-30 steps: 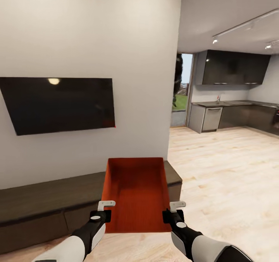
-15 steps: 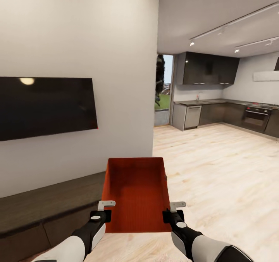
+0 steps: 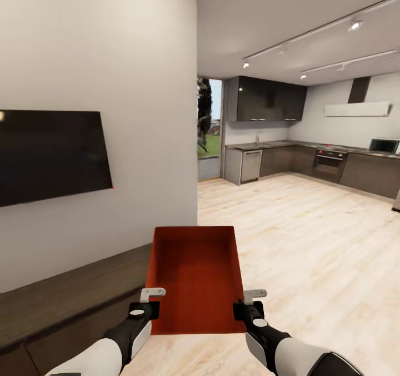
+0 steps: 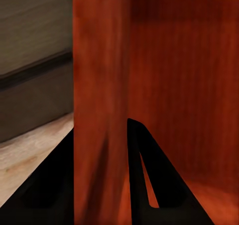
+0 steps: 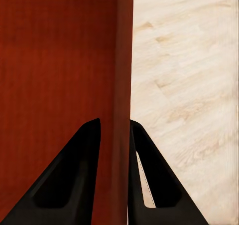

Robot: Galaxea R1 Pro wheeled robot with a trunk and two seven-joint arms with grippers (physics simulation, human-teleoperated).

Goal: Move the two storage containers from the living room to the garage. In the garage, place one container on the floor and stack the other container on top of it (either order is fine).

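Bin: the orange-red storage container [image 3: 194, 278] is up in the air in front of the robot, open side up, with nothing inside.
Left gripper: the left gripper [image 4: 102, 175] pinches the bin's left wall, one finger inside and one outside.
Right gripper: the right gripper [image 5: 113, 172] pinches the right wall the same way.
Why two hands: the bin is wide, so a hold on each side likely keeps it flat and stops it from tipping.
Where we are: this is the living room, with the light wood floor [image 3: 311, 242], a black TV [image 3: 50, 156] on the white wall and a long dark cabinet [image 3: 66, 303] under it.
Ahead: a dark kitchen [image 3: 311, 162] is across the room.
Job so far: I think this is the carrying part, since no garage is in view yet.
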